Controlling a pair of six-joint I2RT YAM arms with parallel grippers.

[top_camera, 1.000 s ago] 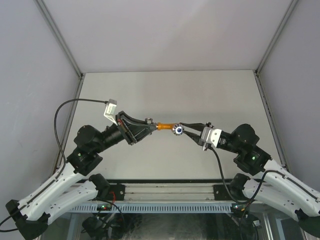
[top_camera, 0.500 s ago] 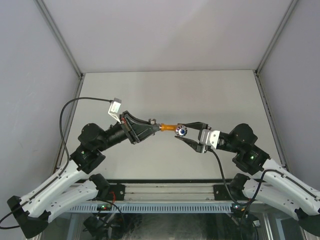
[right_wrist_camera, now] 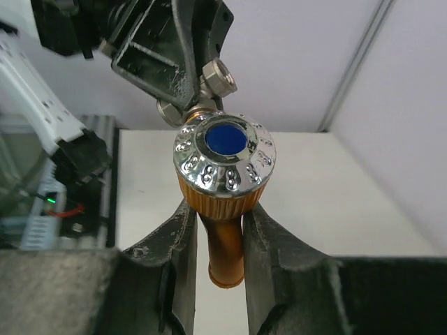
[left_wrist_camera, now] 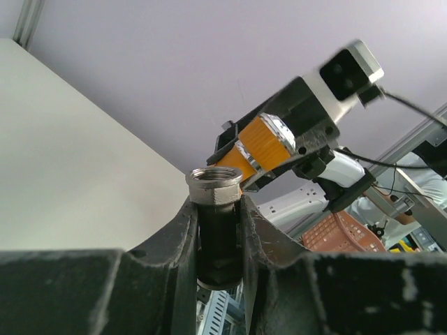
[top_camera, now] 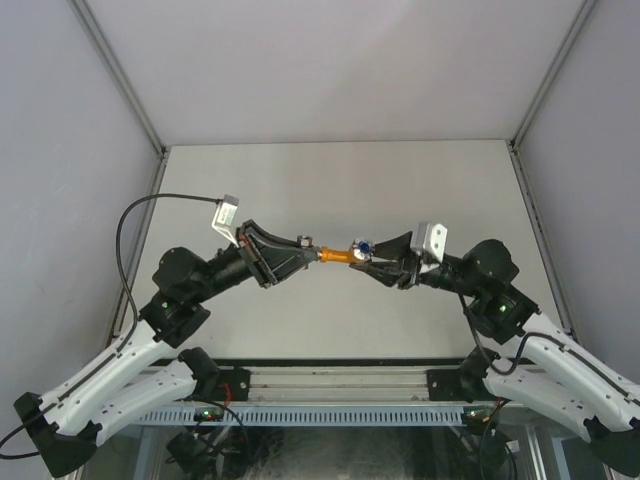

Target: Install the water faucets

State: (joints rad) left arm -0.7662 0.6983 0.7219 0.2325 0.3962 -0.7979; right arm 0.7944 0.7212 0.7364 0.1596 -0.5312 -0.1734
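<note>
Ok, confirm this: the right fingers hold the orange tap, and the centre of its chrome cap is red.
Not red: the centre of the chrome cap is blue, as the right wrist view shows. The right fingers do hold the orange tap.

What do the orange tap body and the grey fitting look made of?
Orange tap body: smooth satin orange, probably coated metal, possibly plastic. Its dimpled cap: mirror chrome, blue centre insert. Grey fitting: bare metal, likely steel, dull silver with threads cut inside its mouth.

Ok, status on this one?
Left gripper jaws shut on grey fitting. Right gripper jaws shut on orange tap. Tap meets fitting mid-air. Nothing in the way.
</note>
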